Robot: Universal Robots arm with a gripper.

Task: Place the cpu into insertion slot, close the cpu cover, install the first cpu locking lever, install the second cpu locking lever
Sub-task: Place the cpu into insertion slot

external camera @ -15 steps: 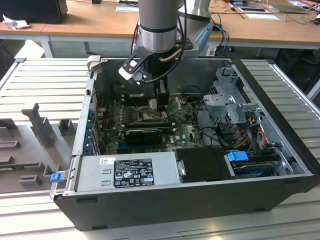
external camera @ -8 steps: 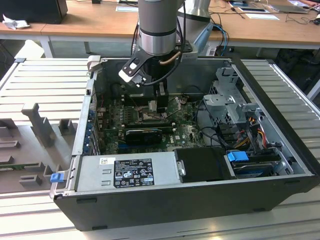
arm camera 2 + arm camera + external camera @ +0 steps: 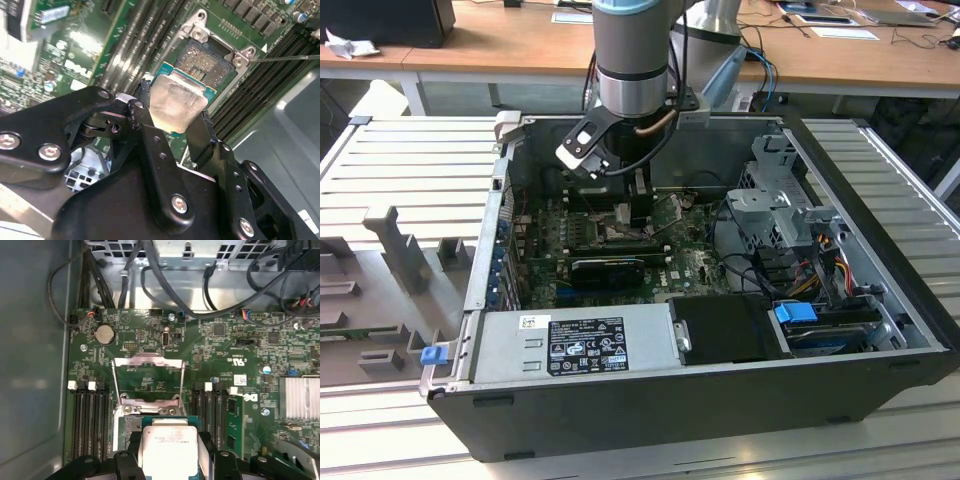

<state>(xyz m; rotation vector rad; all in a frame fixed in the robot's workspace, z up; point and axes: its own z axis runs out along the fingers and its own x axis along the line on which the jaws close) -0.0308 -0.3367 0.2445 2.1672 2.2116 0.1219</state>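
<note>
Inside an open black computer case [image 3: 720, 400], the black gripper [image 3: 175, 114] clamps the flat silvery square cpu [image 3: 180, 97] over the empty black-framed insertion slot [image 3: 207, 55], the thin silver cpu cover [image 3: 149, 361] stands open, and no step is finished yet.

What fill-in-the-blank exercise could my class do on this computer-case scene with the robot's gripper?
1. The cpu sits clamped between the gripper's two ___.
2. The insertion slot is ___.
3. The cpu cover is ___, not closed.
4. The circuit board around the slot is ___.
Missing words: fingers; empty; open; green.
</note>
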